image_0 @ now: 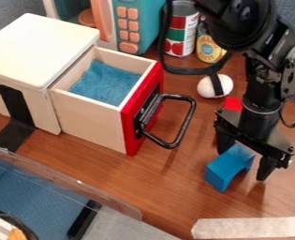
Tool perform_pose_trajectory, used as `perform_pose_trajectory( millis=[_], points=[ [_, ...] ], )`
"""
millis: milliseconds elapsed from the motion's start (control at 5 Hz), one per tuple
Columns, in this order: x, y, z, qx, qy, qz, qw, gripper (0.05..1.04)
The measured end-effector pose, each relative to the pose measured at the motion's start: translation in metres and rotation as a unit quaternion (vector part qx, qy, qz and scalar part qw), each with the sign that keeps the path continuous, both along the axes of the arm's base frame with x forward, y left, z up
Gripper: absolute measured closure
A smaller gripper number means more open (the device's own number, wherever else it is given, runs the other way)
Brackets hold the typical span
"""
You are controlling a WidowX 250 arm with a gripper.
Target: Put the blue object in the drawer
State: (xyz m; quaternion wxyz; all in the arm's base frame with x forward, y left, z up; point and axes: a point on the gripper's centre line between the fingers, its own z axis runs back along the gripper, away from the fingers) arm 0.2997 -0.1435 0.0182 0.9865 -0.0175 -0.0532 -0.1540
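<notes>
Blue object (221, 171): arch-shaped block, resting on the table (168, 187), outside the drawer. Lies toward the right of the view, well apart from the drawer handle.

Gripper (243, 163): hanging from the upper right, pointing down, low over the block. Fingers (265, 169) apart, one on the far left side of the block, the other just beside its right side. Upper part of the block sits under the gripper and between the fingers; lower left end sticks out toward the camera. Contact between fingers and block: cannot tell.

Drawer (90, 119): pulled out of its white-topped cabinet (40, 49), open at the top, blue cloth (106, 82) inside. Front panel red, with a black handle (186, 123) extending toward the gripper.

Red block (232, 103): partly hidden behind the arm. White rounded item (207, 88): on the table beyond it, a dark strap across it in the view.

Background: teal toy microwave (140, 23) behind the drawer; red-and-green can (182, 33) to its right, yellow-labelled can (208, 49) beside that one. Pale tape (249, 227) along the near right part of the table.
</notes>
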Motion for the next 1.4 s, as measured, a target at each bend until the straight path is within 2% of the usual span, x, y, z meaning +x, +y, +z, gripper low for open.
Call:
perform_pose_trajectory(
  millis=[200, 400, 600, 800, 1000, 1200, 1400],
  points=[
    [0.002, -0.001, -0.009, 0.007, 0.015, 0.005, 0.9999, 0.119],
    [0.002, 0.0, -0.009, 0.008, 0.015, 0.011, 0.9998, 0.402],
    [-0.001, -0.002, -0.005, 0.005, 0.025, 0.019, 0.9995, 0.491],
    [-0.001, -0.006, 0.016, -0.009, 0.009, 0.03, 0.9995, 0.492],
    [0.002, -0.011, 0.046, -0.038, -0.01, 0.037, 0.9986, 0.492],
    [0.009, 0.0, 0.066, -0.06, -0.02, 0.062, 0.9961, 0.492],
    [0.015, 0.028, 0.094, -0.097, -0.029, 0.099, 0.99, 0.492]
  ],
)
